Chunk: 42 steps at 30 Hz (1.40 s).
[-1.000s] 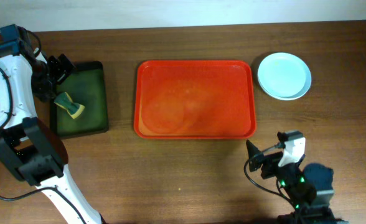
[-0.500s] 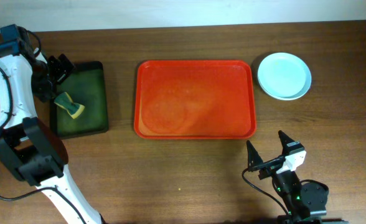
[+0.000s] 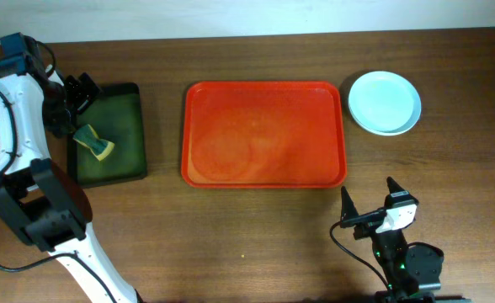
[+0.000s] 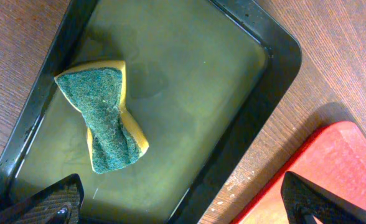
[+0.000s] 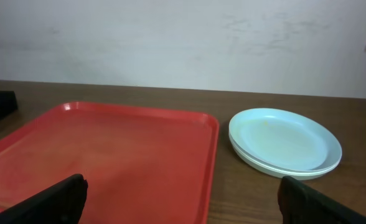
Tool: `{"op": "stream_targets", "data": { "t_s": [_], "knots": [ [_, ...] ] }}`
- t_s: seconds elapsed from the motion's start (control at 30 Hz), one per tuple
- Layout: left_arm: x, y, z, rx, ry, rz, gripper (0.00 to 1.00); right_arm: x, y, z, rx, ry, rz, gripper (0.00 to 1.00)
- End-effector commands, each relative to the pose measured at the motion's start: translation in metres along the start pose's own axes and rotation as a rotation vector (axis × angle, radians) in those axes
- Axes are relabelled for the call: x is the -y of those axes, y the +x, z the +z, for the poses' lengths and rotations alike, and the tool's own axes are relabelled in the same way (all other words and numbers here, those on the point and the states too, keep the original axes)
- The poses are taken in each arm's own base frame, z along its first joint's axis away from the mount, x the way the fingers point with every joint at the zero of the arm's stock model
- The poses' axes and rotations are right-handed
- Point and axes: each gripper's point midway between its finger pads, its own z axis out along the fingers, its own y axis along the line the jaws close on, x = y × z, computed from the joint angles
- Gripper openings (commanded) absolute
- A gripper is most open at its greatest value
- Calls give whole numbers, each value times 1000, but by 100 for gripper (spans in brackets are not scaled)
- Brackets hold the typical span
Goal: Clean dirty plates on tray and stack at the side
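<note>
The red-orange tray [image 3: 264, 135] is set at the middle of the brown wood-grain worktop [image 3: 231, 227], its long edges parallel to the far edge. It is a smooth plastic rectangle with rounded corners and a low raised rim. The plates [image 3: 385, 102] — round, shallow, glossy, pale mint-blue — are stacked on the worktop just beside the tray's far right corner, apart from its rim. Two rims are made out in the right wrist view; whether more lie beneath cannot be told.

A strip of bare wood separates the tray's left edge from the dark green tray [image 3: 109, 133], a smaller rectangle with a black rim and a wet-looking floor. In it a sponge [image 4: 105, 118] is seen, yellow foam under a rough green scouring face, pinched at the waist, close to the left wall.

The left tool [image 4: 183, 202] is held over the green tray's far left corner, fingers wide apart, gripping nothing. The right tool [image 3: 368, 189] is held over the worktop on the near side of the red-orange tray's right corner — well apart from the plates — its fingers likewise spread.
</note>
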Motion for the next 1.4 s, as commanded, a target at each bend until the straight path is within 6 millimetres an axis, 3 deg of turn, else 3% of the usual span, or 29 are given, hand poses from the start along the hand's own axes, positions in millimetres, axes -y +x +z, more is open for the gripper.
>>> {"op": "stream_targets", "data": {
  "t_s": [0.0,1.03,1.2,1.37],
  "knots": [
    [5,-4,-15,33,20,19,99,0,3,0,-1,3,-41,98],
    [6,-3,-15,32,20,22,99,-3,2,0,4,-15,-16,98],
    [-16,3,-21,-5,-23,-23,99,-3,2,0,4,-15,-16,99],
    [4,18,-37,28,-74,81,100,-3,2,0,4,-15,-16,99]
  ]
}}
